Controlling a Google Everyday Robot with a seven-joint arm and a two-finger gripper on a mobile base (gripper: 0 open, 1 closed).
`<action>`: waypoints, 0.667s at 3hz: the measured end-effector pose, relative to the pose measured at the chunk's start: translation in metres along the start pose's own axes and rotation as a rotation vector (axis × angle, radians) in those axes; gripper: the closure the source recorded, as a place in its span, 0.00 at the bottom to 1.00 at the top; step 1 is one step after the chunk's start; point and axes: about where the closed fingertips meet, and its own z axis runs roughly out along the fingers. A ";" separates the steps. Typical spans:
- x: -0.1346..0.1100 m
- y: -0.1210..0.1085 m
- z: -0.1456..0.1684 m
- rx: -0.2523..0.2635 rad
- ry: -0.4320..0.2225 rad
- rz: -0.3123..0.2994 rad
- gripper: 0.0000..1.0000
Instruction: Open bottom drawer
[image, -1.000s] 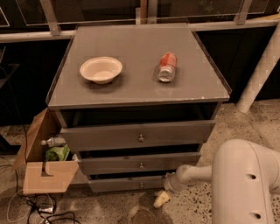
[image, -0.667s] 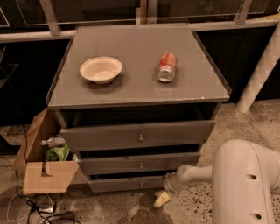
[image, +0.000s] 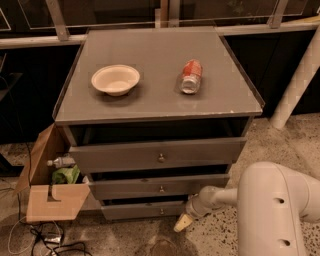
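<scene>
Jaws, state unclear, low beside bottom drawer (image: 135, 210); bottle (image: 60, 162) in cardboard box (image: 50, 204)

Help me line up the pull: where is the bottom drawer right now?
In the camera view, the bottom drawer sits lowest in the grey cabinet, under the middle drawer, with the gripper just below its right end.
</scene>
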 end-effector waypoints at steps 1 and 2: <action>-0.001 -0.010 0.007 0.010 -0.001 -0.003 0.00; 0.004 -0.019 0.020 0.006 0.014 0.000 0.00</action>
